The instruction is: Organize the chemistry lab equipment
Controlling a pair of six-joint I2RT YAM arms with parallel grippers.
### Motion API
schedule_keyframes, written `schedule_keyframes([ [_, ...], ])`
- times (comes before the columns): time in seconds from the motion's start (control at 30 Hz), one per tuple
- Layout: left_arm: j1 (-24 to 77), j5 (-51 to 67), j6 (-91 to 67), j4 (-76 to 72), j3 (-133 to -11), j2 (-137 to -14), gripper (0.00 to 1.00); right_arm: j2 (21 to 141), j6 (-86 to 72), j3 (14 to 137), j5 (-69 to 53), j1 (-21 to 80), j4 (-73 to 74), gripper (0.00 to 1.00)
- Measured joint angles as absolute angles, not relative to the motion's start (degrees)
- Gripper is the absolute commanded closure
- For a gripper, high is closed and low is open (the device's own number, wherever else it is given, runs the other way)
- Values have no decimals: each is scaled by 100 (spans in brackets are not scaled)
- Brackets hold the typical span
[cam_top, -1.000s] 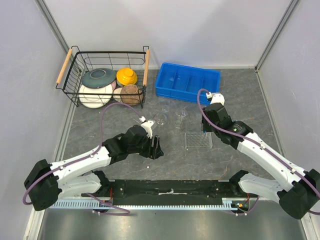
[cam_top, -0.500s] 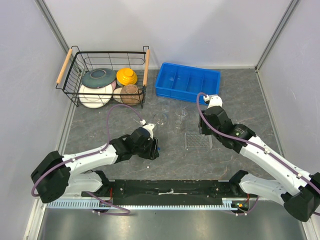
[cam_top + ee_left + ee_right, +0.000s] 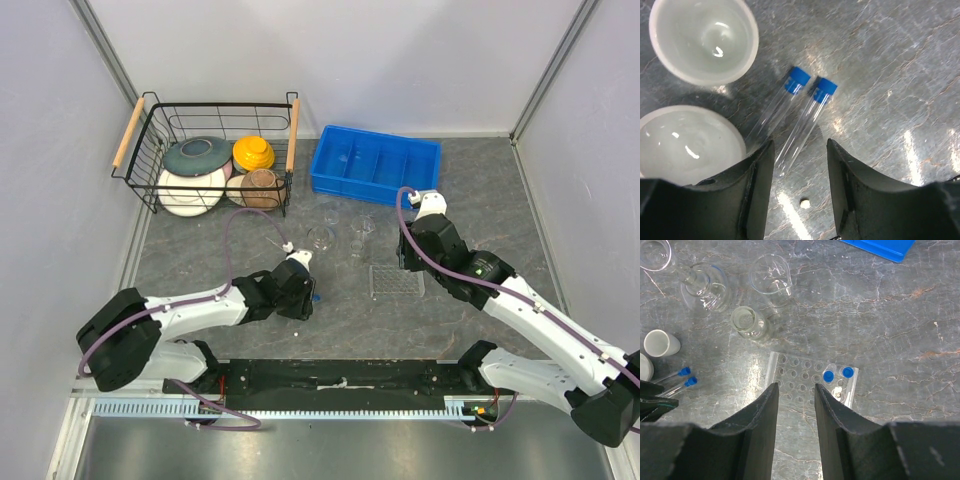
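Observation:
Two clear test tubes with blue caps lie side by side on the grey table, next to two small white cups. My left gripper is open and empty, its jaws low over the table on either side of the right tube's bottom end. A flat clear gridded rack holds two blue-capped tubes at its right end. My right gripper is open and empty, above the rack's near edge. A round flask, a small flask and a beaker stand beyond the rack.
A blue divided bin stands at the back centre. A black wire basket with coloured bowls and plates is at the back left. In the top view the left gripper is left of the rack, the right gripper just behind it.
My left arm has folded lower and drawn slightly left and down over the lying tubes. My right gripper has shifted only slightly over the rack.

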State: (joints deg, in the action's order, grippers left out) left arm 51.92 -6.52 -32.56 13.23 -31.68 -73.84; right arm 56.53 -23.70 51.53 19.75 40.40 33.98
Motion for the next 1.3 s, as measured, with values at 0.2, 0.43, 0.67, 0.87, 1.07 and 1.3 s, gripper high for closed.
schedule_keyframes([
  [0.2, 5398, -893, -3260, 1306, -3312, -7623, 59, 5647, -2368, 5096, 1973, 4040, 3402, 59],
  [0.43, 5789, -1234, -3363, 1306, -3511, -7929, 87, 5618, -2362, 5039, 1968, 4056, 3393, 60],
  [0.67, 6357, -1612, -3516, 1496, -4029, -8453, 98, 5561, -2355, 5026, 1925, 4077, 3404, 60],
  [0.87, 6816, -1627, -3535, 1892, -4353, -8624, 98, 5367, -2327, 5028, 1747, 4080, 3487, 60],
  [1.07, 6989, -1103, -3483, 1999, -4532, -8298, 98, 5037, -2283, 5028, 1260, 4080, 3577, 60],
  [1.3, 6984, 137, -3131, 1459, -4517, -7229, 98, 4296, -2298, 4794, -5, 4086, 3524, 59],
])
